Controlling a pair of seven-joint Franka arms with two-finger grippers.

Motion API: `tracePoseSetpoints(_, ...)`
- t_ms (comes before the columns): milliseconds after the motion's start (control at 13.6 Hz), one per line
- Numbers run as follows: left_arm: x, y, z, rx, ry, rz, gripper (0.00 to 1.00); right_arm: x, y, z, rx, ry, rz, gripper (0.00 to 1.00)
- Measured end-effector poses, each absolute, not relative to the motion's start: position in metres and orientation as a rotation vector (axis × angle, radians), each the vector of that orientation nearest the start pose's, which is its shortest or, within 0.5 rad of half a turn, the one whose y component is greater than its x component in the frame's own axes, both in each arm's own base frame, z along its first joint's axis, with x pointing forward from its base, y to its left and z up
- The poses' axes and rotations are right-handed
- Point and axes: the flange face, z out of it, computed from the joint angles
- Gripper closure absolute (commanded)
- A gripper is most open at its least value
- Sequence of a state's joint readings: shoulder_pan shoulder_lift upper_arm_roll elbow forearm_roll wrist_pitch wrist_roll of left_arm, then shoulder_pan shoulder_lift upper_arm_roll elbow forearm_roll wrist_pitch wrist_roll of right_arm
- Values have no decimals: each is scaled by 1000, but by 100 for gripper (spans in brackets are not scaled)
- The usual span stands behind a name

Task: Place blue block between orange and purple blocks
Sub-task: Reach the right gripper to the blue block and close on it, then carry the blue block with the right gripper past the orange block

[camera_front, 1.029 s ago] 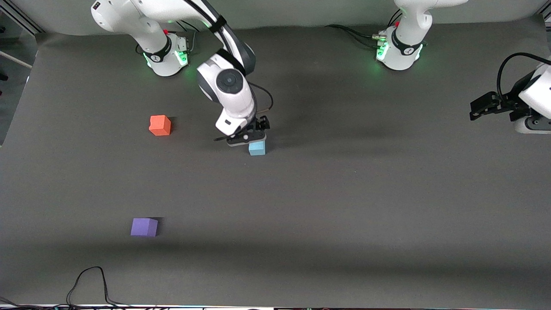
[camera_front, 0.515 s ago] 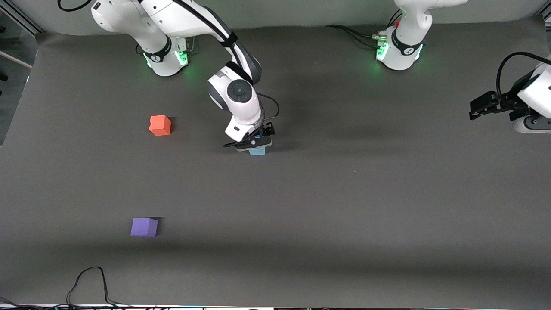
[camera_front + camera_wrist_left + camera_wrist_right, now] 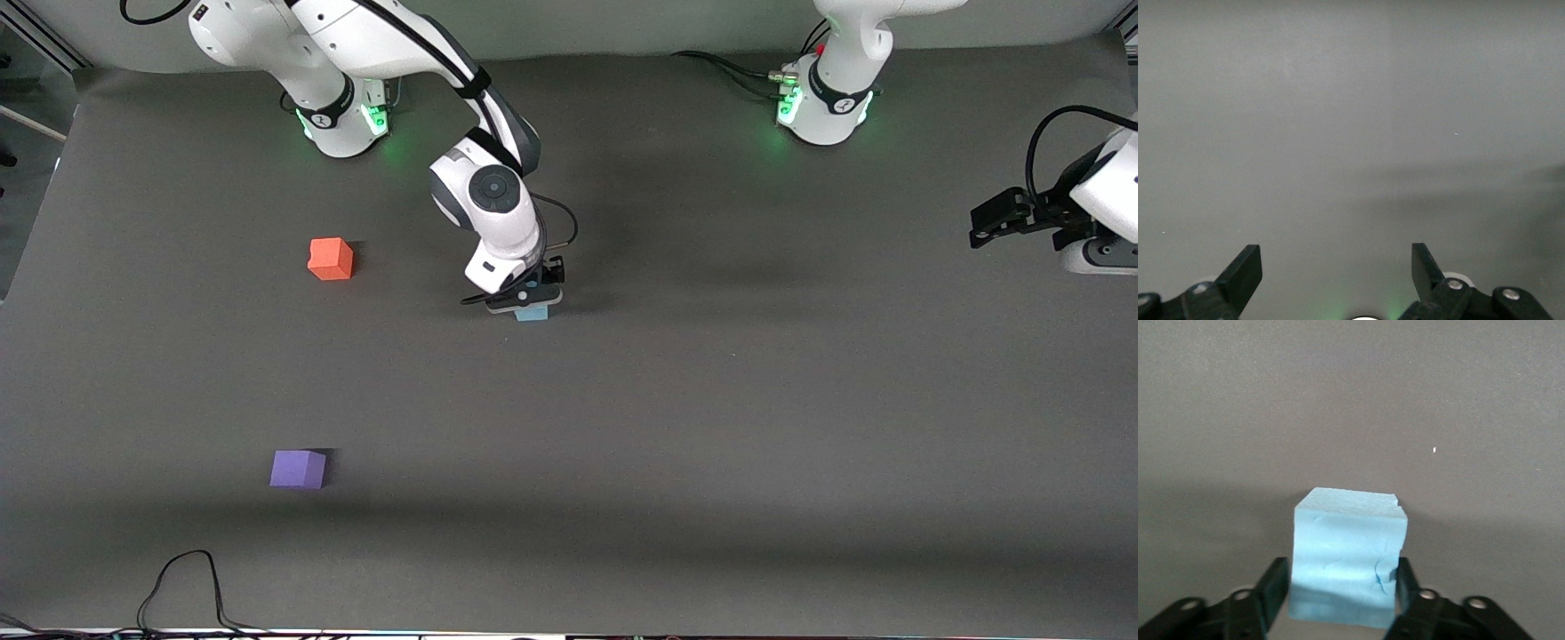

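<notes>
The blue block (image 3: 532,311) sits on the dark mat near the table's middle. My right gripper (image 3: 526,298) is down over it, and in the right wrist view its fingers (image 3: 1275,583) stand on both sides of the blue block (image 3: 1348,553), closing but not yet shut on it. The orange block (image 3: 331,259) lies toward the right arm's end. The purple block (image 3: 298,468) lies nearer the front camera than the orange one. My left gripper (image 3: 982,229) waits open and empty at the left arm's end; the left wrist view shows it (image 3: 1336,263) over bare mat.
A black cable (image 3: 191,578) loops on the mat at the edge nearest the front camera. The two arm bases (image 3: 342,116) stand along the edge farthest from that camera.
My right gripper has come down around the blue block, which now shows less below the hand. The blocks and the left arm have not moved.
</notes>
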State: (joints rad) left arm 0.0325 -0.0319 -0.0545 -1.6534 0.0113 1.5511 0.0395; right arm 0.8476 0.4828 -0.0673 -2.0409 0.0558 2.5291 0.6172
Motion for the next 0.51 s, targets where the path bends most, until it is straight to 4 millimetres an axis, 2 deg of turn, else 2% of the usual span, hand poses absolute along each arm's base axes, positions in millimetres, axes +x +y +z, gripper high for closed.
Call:
tracePoseSetpoints(74,541,-11,601,-3126,97,114,0,426,420,203,-3131,-193,-8,51)
tracePoseSetpoints(294,542,-11,597,-3126,97,128,0,430,420,207,-3128,-165,-19,51)
tracePoseSetpoints(441,543,-11,596,-3125,97,135,0,441,420,223,-3115,-148,-51,51)
tracePoseSetpoints(515,543,-11,595,-3125,97,136,0,449,420,242,-3119,-133,-46,51)
